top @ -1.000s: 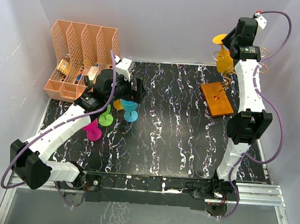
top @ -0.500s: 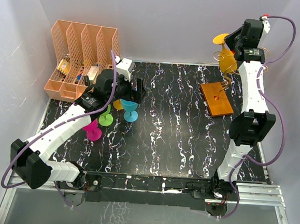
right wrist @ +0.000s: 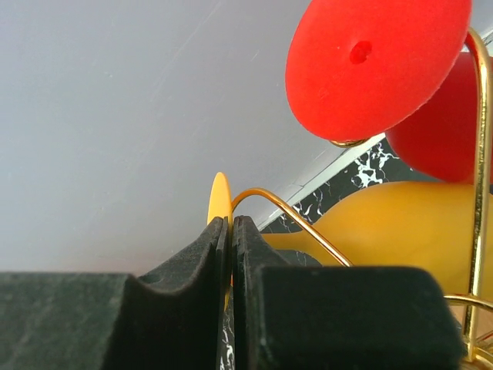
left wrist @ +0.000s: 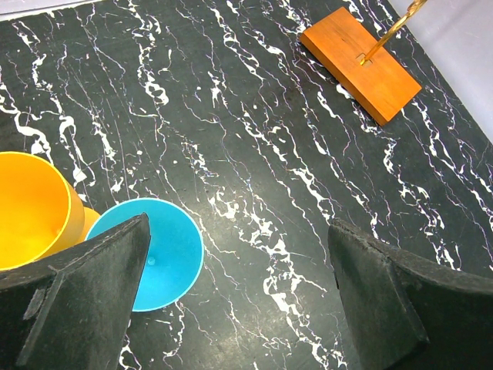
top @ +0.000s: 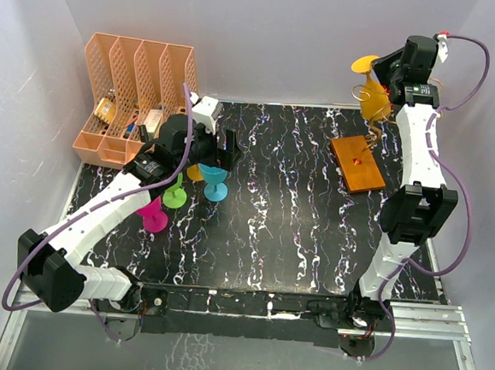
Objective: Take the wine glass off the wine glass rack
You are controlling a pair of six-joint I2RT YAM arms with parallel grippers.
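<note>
The right gripper (right wrist: 231,231) clamps the foot disc of the yellow wine glass (right wrist: 400,223), which hangs at the top of the rack (right wrist: 477,139). I judge the step as extraction: next I draw the foot outward along the wire arm. The left gripper (left wrist: 239,223) stands wide, well apart from the rack.

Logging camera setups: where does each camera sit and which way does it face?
Top external: above and behind the robot, looking down on the table; left arm and right arm whole.
Left wrist: looks down on the blue glass; open left gripper frames it.
Right wrist: faces the wall; right gripper shut on the foot of the hanging yellow glass.
Shared: top and left wrist both show the rack base.
</note>
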